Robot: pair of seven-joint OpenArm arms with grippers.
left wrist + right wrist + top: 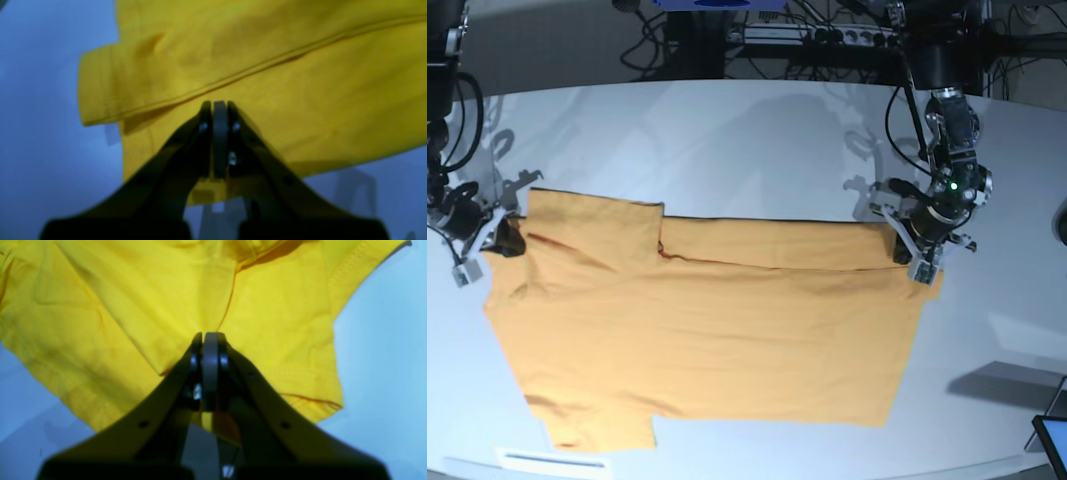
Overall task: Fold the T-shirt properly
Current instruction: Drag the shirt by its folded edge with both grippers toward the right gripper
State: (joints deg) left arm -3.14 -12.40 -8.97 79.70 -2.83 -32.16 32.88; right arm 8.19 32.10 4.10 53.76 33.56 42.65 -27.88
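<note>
The T-shirt [707,330] lies flat mid-frame on the surface [727,140], its top edge folded down; both the left gripper [924,262] and right gripper [489,237] pinch its upper corners. Further folds remain.

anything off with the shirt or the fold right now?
Nothing damaged. The T-shirt lies flat on the table, its far edge folded over in a strip. That strip is uneven: the sleeve on the right gripper side juts out past the fold line. Both grippers, left included, are shut at its ends.
</note>
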